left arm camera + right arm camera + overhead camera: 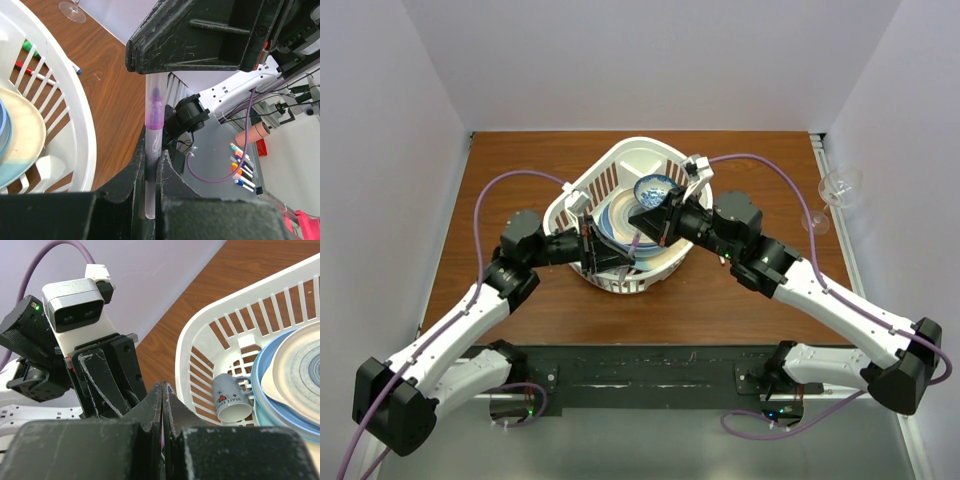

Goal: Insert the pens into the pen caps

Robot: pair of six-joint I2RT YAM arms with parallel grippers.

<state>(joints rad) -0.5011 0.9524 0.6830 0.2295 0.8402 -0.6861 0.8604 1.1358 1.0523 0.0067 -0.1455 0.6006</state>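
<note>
Purple pen [153, 125]: clear barrel with purple showing inside, is running straight from the left gripper to the right gripper, over the near part of the basket.

Left gripper [151, 167]: is clamping the pen's lower part, one finger pressing on each side of the barrel.

Right gripper [163, 390]: is facing the left one head-on, its fingers pressing together with only a hairline between them. In the left wrist view the pen's upper end is passing out of sight behind one finger, so it cannot be told whether that end is being pinched.

Basket [82, 135]: white, slatted, is sitting mid-desk beneath both grippers.

Basket contents:
- A beige plate [20, 125] is lying on a blue-rimmed plate [256, 390].
- A grey mug [231, 401] with a small red print is resting against the inner wall.
- A blue bowl [653, 188] is sitting toward the far side.

Loose pens are lying on the wood just beyond the basket wall, close together:
- A green-capped pen [29, 47] is showing through the slats.
- A red-capped pen [20, 66] is showing through the slats as well.
- A blue-tipped pen [76, 69] is lying clear of the wall.

Wine glass [840, 188]: clear, is standing at the far right edge, well apart from the basket.

Desk [520, 160]: brown wood, is carrying all of the above.
</note>
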